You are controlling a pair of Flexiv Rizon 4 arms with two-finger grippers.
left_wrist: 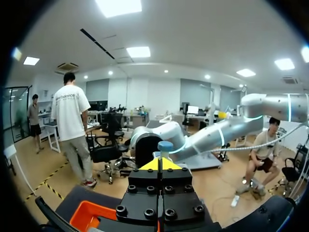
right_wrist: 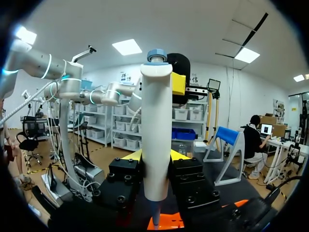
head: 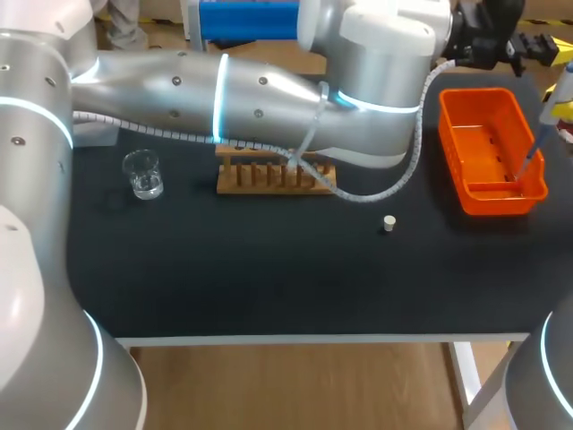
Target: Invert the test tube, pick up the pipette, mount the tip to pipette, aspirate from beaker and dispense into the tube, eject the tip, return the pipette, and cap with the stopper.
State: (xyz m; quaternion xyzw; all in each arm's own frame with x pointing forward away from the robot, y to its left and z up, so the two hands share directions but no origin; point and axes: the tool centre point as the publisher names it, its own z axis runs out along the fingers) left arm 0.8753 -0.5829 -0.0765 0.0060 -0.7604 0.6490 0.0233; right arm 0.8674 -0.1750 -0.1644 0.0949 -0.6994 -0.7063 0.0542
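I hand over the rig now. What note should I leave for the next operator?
Right claw: shut on the pipette, its lower end over the orange bin.
Left claw: shut, holding nothing, close to the pipette's top.
Beaker, wooden rack and stopper stand on the table.
Done: pipette picked up.
Left: return pipette, cap with stopper.
Tip and test tube: cannot tell.

One wooden rack [head: 269,176], one orange bin [head: 501,199], well apart

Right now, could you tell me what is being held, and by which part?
The right gripper holds the pipette by its white body's lower part.
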